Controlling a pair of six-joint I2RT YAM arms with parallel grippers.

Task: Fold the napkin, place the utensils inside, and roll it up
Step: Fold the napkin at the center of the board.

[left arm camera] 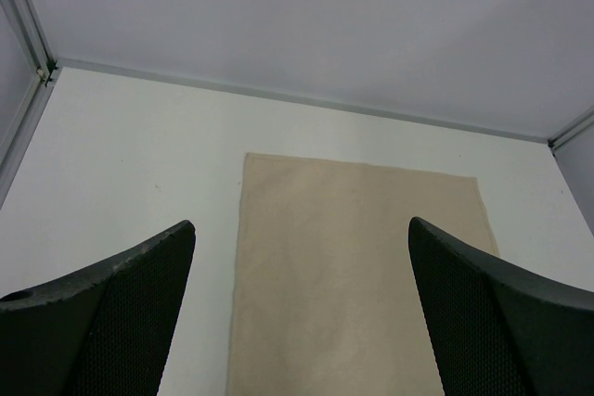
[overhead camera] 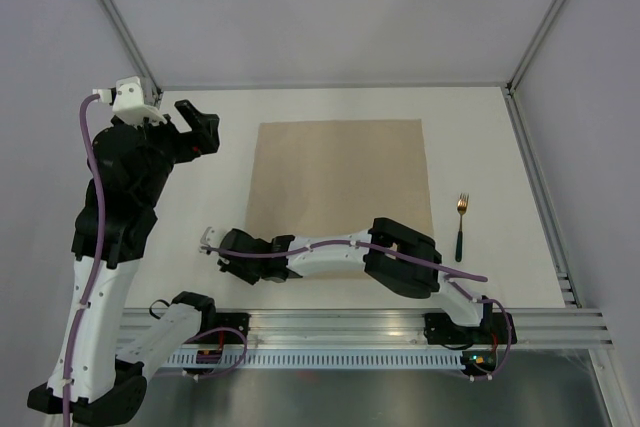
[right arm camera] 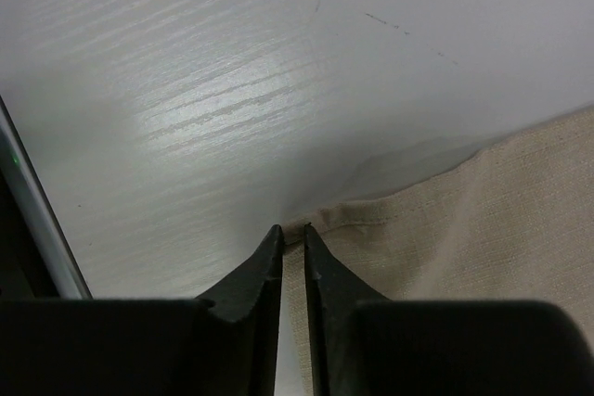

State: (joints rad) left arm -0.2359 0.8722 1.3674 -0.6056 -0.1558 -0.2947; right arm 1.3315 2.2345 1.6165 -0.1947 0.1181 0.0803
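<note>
Right gripper [right arm camera: 292, 234]: jaws almost closed, thin slit, tips pinching corner of napkin [overhead camera: 340, 177]; cloth edge there slightly raised off surface [right arm camera: 186, 90]. Left gripper [left arm camera: 302, 224]: spread wide, holding nothing, raised; napkin flat ahead, below it. Fork [overhead camera: 461, 227] well apart from the 2 grippers

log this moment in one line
left tool: open, raised left of napkin | right tool: shut on napkin near-left corner | fork: untouched, right of napkin | fold: not started

Dim, uneven light on my wrist feeds, shadows faint. Glare streaks the counter [right arm camera: 204, 99] in the right wrist view; the left gripper [left arm camera: 302, 223] looks soft-focused.
</note>
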